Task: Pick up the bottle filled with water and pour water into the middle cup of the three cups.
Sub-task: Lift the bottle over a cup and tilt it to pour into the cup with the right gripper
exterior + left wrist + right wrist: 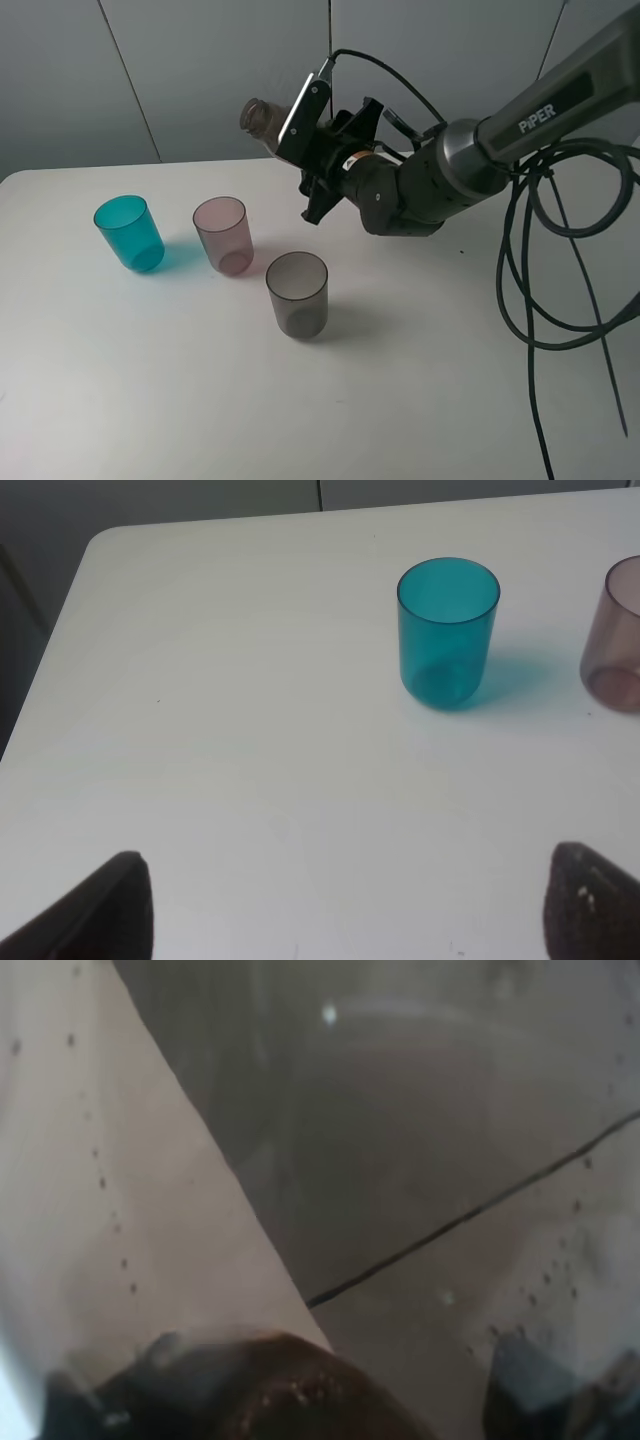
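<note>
A white desk stands before a plain grey panelled wall. The bottle is off the desk, held in the air behind the row of cups. It is tipped far over so that its open threaded neck points away from the arm, toward the left of the high view, and only the neck and shoulder show past the grip. The right tool is clamped on the bottle's body, and its wrist camera is filled by the smoky translucent plastic pressed close to the lens. The middle cup, pinkish-mauve, stands upright on the desk, nearer the camera than the bottle's mouth in the high view and a little to its left. Whether any water lies in it cannot be told. The teal cup stands upright beside it on the left, with a small gap between them. The grey cup stands upright to the right and nearer the front edge, also apart. The right arm, lettered PiPER, reaches in from the upper right, and black cables loop down from it. The left tool hangs over bare desk on the teal cup's side with its dark fingertips spread wide and nothing between them.
</note>
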Controlling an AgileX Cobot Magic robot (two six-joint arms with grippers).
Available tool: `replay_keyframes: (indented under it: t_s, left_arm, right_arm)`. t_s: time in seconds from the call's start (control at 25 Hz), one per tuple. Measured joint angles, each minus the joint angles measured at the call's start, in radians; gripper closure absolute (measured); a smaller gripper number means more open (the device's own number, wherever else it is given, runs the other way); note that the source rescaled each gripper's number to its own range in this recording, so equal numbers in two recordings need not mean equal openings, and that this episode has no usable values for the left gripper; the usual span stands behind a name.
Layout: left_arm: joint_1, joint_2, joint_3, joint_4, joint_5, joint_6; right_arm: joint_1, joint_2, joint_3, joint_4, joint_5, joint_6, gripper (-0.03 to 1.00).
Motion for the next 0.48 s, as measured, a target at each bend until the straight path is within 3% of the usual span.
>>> replay_keyframes:
  t_s: [0.48]
  left_arm:
    - [0.0,0.0,0.0,0.0,0.0,0.004]
  right_arm:
    - [0.024,0.029,-0.028,0.023,-0.002,-0.145,0.97]
